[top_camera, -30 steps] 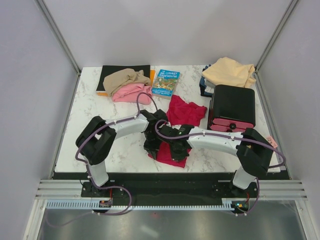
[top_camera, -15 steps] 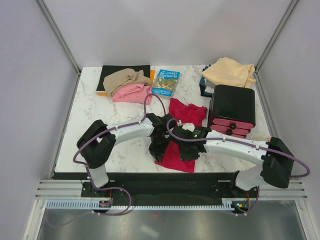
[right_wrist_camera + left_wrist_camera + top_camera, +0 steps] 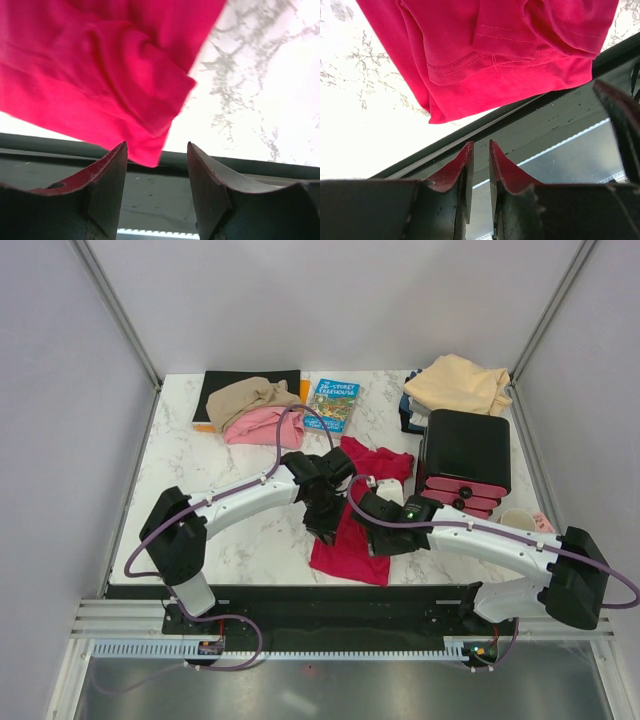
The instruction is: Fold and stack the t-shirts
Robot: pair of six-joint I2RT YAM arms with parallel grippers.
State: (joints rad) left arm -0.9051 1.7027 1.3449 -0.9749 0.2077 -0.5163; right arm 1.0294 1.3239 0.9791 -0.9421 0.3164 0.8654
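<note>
Cloth lay right at the front rim: the red shirt (image 3: 510,45) sat at 6 o'clock on the table (image 3: 240,545). Its near hem reached the dark front rail and one corner seemed to poke just over it. Both wrist views looked along the shirt from above.

The left gripper (image 3: 481,150) had its jaws only a narrow slit apart, with nothing between them. The right gripper (image 3: 157,150) had its jaws well spread and also empty, with the shirt's corner lying beyond the gap rather than in it. Neither held any cloth.

The step in hand looked like folding the red shirt. It lay as a long band running from 6 o'clock toward the centre. The near part was fairly flat, with doubled layers and a hem seam showing, and the far end was rumpled. The next move probably called for fresh pinches on the far end or the near corners, to bring one end over the other. The arms were close together over the cloth, so they would need care not to knock each other.

Bare marble gave free room at 8 to 9 o'clock. A black drawer box (image 3: 465,455) crowded 3 o'clock. Farther back, the pink shirt (image 3: 258,427) and tan shirt (image 3: 250,395) lay bunched at 11 o'clock, partly on a black mat (image 3: 225,382). A blue book (image 3: 333,405) lay at 12, and the cream shirt (image 3: 460,385) sat heaped at 1 o'clock.
</note>
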